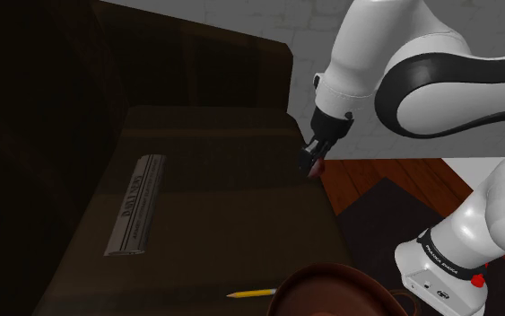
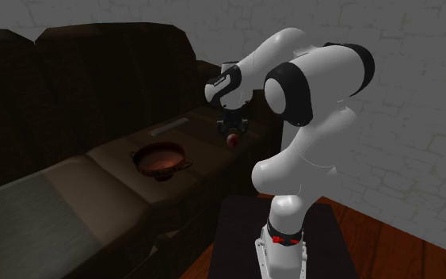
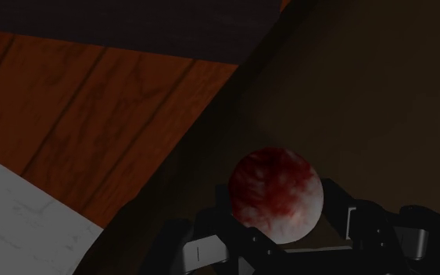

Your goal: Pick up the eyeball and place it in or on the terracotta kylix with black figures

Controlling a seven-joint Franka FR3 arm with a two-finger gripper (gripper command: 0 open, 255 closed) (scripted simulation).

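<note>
1. At the edge of the dark sofa (image 1: 223,211) nearest the robot's stand, we see the black gripper (image 1: 314,153) pointing down. Its 2 fingers are closed on the eyeball (image 3: 275,195).
2. The eyeball is a small pale ball blotched and veined with dark red. In the wrist view, 1 finger presses each opposite side, near its widest part. We cannot tell whether it hangs clear of the cushion.
3. The kylix (image 2: 162,158) is a shallow reddish-brown bowl with side handles. It sits on the seat cushion, well apart from the gripper, toward the second exterior view's left.
4. We judge the eyeball light, smooth and hard. Being round, it could slip out of a loose or off-centre pinch, and it would roll if dropped. The hold across its middle looks right, and a low release inside the bowl should stop it bouncing out.
5. A flat grey bar (image 1: 135,205) lies farther along the seat, and a yellow pencil (image 1: 252,293) lies just beside the kylix.
</note>
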